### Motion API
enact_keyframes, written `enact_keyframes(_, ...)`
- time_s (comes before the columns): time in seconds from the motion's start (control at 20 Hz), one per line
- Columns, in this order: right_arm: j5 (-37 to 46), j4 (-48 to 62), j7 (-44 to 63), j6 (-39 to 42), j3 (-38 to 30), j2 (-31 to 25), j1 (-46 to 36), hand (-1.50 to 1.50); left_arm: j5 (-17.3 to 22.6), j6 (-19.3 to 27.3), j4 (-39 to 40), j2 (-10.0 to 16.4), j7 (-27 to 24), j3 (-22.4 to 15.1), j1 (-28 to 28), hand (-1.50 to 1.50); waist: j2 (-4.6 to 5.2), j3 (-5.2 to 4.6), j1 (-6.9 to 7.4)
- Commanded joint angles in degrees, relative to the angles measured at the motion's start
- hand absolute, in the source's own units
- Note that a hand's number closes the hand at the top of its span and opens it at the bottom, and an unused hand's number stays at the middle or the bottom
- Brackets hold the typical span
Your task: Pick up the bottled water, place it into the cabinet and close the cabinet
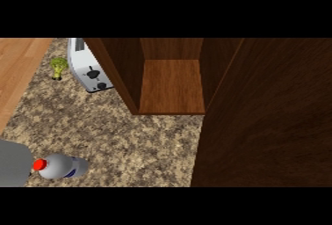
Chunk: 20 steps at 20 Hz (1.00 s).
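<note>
Nearest, at the lower left edge, part of a grey forearm [12, 163] comes into view, cut off by the frame. It is on the robot's left side. Neither the left hand nor the right hand shows, so I cannot tell whether either is open or closed.

Just beside the forearm a clear plastic water bottle with a red cap and blue label [62, 167] is on the speckled brown stone bench [117, 132], cap toward the arm. Whether it stands or lies tilted is hard to judge from above, and nothing is seen gripping it.

The task looks to be at its first step, the pick-up. Next, the bottle must be grasped and carried up and right.

To the right, a broad dark wooden door [266, 123] stands open. Beyond it, the dark wooden cabinet [130, 83] shows a bare shelf; its upper part is cut off.

Farthest left are a silver metal toaster [91, 66] and a small green vegetable [58, 67], too small to name.
</note>
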Motion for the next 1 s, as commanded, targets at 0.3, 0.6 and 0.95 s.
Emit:
enact_keyframes(0.3, 6.2, -8.5, 6.1, -3.1, 4.1, -0.9, -0.6, -1.50, -15.5, -1.4, 3.8, -6.1, 1.4, -5.5, -6.2, -1.50, 0.05, -0.06, -0.20)
enact_keyframes(0.6, 1.5, -8.8, 5.2, -2.8, 1.8, -2.3, -0.5, -1.50, -27.9, -2.2, 11.9, -7.2, -1.5, -8.3, -14.2, -1.50, 0.18, -0.04, -0.39)
enact_keyframes(0.95, 3.5, -4.9, 1.7, -3.9, 3.0, -2.3, -1.6, -1.50, -38.9, -4.5, 23.8, -9.2, -7.7, -9.4, -20.0, -1.50, 0.19, -0.02, -0.27)
